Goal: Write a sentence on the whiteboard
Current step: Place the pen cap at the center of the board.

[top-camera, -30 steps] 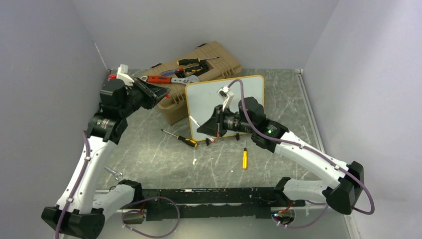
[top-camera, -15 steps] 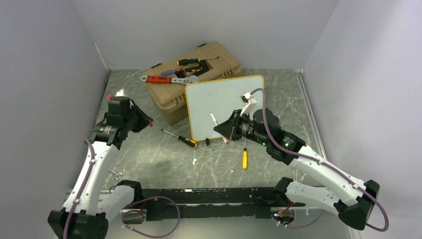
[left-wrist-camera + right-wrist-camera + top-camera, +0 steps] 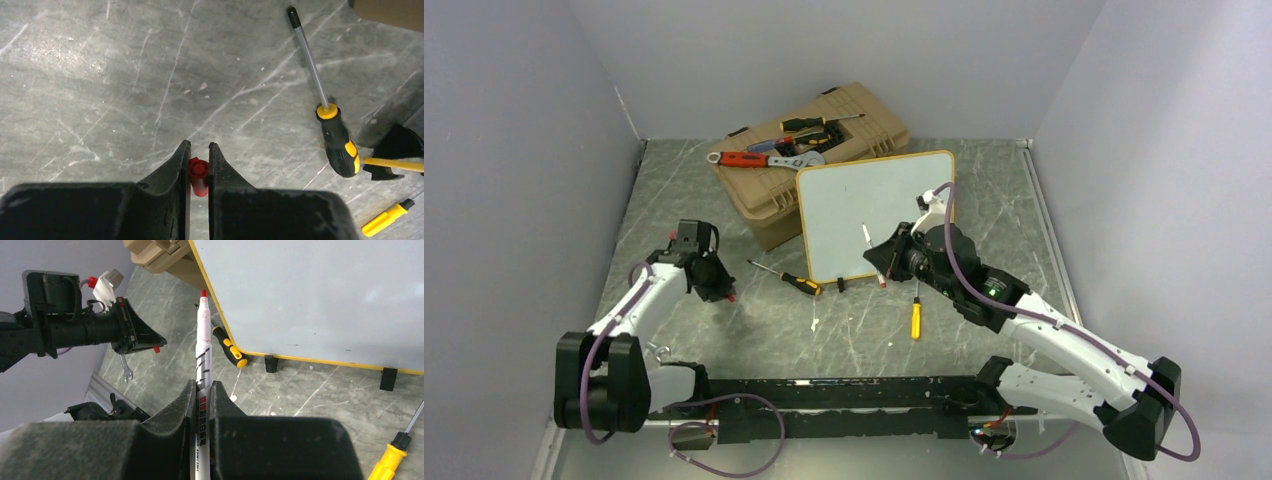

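Observation:
The whiteboard [image 3: 864,200] stands propped on two black feet, its yellow-framed face [image 3: 320,295] blank; no sentence shows on it. My right gripper [image 3: 884,260] hovers at the board's lower edge, shut on a white marker [image 3: 203,340] whose uncapped red tip points up, just right of the board's lower left corner. Low over the table at the left, my left gripper [image 3: 722,288] is shut on the marker's red cap [image 3: 199,172]. From the right wrist view the left gripper [image 3: 145,337] appears well clear of the board.
A tan toolbox [image 3: 809,150] with loose tools stands behind the board. A black-and-yellow screwdriver [image 3: 789,278] lies before the board's left corner and a yellow one [image 3: 915,315] near its right foot. A small wrench [image 3: 654,348] lies by the left arm's base.
My left arm swung down from the toolbox to the table's left side, still pinching the red cap. My right gripper drew slightly right with the marker.

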Robot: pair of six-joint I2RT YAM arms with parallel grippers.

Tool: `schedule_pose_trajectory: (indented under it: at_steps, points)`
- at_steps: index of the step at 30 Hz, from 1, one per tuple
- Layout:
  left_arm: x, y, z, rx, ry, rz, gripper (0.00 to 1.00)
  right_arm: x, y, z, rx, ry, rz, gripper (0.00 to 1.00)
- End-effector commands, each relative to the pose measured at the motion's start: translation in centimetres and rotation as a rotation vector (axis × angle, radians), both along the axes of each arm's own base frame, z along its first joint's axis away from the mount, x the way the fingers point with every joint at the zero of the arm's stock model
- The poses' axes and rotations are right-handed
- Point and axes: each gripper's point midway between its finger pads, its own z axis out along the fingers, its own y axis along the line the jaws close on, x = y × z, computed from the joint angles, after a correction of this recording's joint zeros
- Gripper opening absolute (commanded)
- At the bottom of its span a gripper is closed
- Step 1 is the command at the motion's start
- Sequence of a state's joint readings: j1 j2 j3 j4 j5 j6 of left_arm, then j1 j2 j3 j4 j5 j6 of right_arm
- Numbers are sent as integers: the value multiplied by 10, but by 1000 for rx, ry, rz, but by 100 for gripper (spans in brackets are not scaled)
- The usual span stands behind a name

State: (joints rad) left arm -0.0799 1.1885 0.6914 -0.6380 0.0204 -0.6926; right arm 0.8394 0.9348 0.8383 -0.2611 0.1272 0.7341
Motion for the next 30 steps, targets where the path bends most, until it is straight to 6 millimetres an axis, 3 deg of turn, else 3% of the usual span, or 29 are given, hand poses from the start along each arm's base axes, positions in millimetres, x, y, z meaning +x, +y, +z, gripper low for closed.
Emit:
schedule_pose_trajectory:
  at_steps: [1,8,19,21,25,30]
  points:
    - [17,4,-7,16,-33,-5,0,9,0,6,-3,-30,-34,0]
    - [12,4,-27,0,64,-6,19,14,-9,6,-31,-43,-79,0]
    - [18,11,-19,23,52,32,59,15,-15,11,-65,-62,-91,0]
    - [24,11,-3,24,-2,25,67,15,-15,12,-77,-70,-81,0]
    - [41,31,44,138,-163,18,81,18,-11,16,-116,-105,-45,0]
    - [58,40,111,234,-399,-72,85,36,7,20,-182,-133,-11,0]
